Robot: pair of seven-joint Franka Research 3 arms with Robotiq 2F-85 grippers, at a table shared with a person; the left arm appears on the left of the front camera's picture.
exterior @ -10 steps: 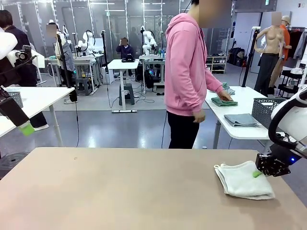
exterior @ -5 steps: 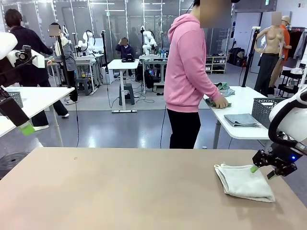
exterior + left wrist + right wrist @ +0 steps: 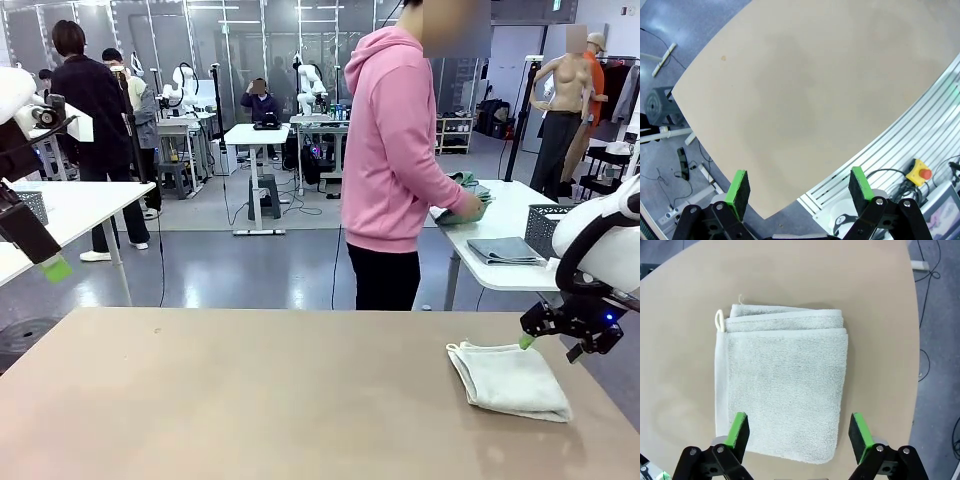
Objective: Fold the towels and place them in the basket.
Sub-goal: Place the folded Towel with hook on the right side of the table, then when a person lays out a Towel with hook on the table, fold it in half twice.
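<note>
On the tan tabletop [image 3: 250,400], at 4 o'clock, a cream terry towel [image 3: 508,378] is seen folded; stowing is judged outstanding. The right gripper [image 3: 799,427] and left gripper [image 3: 799,187] are spread apart, empty.

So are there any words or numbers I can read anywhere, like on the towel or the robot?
No words or numbers can be read in these pictures.
The folded towel carries no print, just a small loop at one corner.
The yellow box with a red button shows no lettering I can make out.
The screen beside it is too blurred to read.
</note>
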